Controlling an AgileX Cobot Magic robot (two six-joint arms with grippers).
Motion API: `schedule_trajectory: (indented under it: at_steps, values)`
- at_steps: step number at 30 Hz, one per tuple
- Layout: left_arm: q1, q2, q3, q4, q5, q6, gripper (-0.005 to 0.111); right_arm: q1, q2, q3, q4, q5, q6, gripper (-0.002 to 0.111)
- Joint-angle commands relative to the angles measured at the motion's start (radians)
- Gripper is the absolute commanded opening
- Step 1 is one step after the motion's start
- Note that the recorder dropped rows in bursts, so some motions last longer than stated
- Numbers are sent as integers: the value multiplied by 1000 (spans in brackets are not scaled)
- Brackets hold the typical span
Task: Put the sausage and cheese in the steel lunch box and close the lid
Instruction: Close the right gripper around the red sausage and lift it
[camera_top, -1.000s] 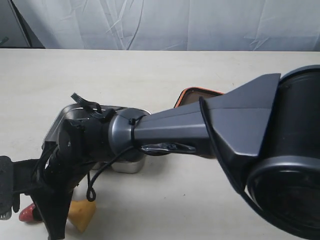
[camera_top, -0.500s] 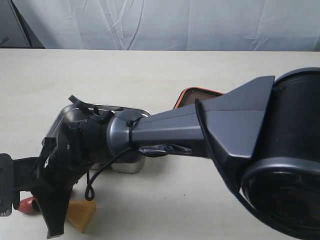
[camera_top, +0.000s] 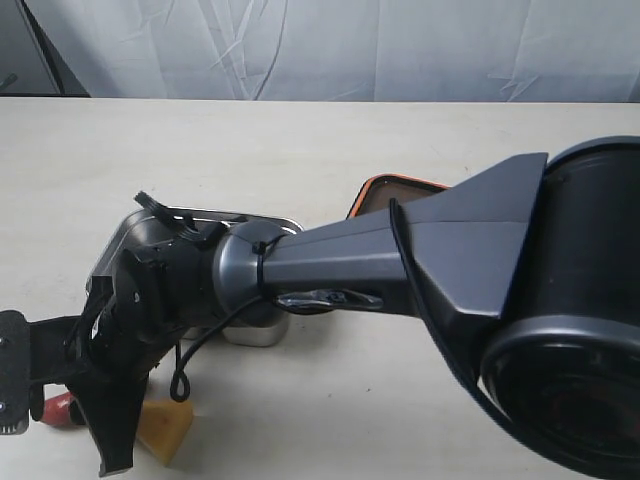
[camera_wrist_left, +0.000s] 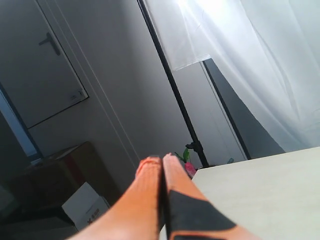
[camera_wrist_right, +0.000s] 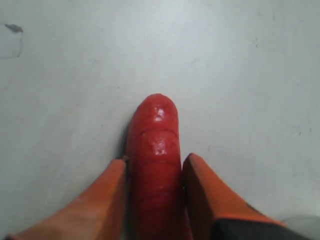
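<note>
The dark-red sausage (camera_wrist_right: 155, 145) lies lengthwise between the orange fingers of my right gripper (camera_wrist_right: 154, 165), which is shut on it just over the pale table. In the exterior view the right arm reaches across to the near left, and only the sausage's end (camera_top: 58, 408) shows beside the wrist. The yellow cheese (camera_top: 165, 432) sits on the table right next to it. The steel lunch box (camera_top: 232, 216) is mostly hidden behind the arm. Only an orange corner of the lid (camera_top: 388, 181) shows. My left gripper (camera_wrist_left: 162, 159) is shut on nothing and points off the table.
The big dark right arm (camera_top: 400, 260) covers the middle of the exterior view. A white curtain (camera_top: 350, 50) hangs behind the table's far edge. The left wrist view shows a door, a black stand and boxes beyond the table.
The right gripper has shifted slightly away from the near edge with the sausage in it. The cheese has stayed in place.
</note>
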Motion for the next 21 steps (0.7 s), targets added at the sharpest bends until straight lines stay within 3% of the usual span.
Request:
schedule_trajectory:
  at_steps: [1,21]
  values:
    - [1,-5,-7,13,-3,-6,0,1,19,5,-60,27,40,36]
    - [1,-5,-7,13,-15,-9,0,9,19,-58,-271,136,217,35]
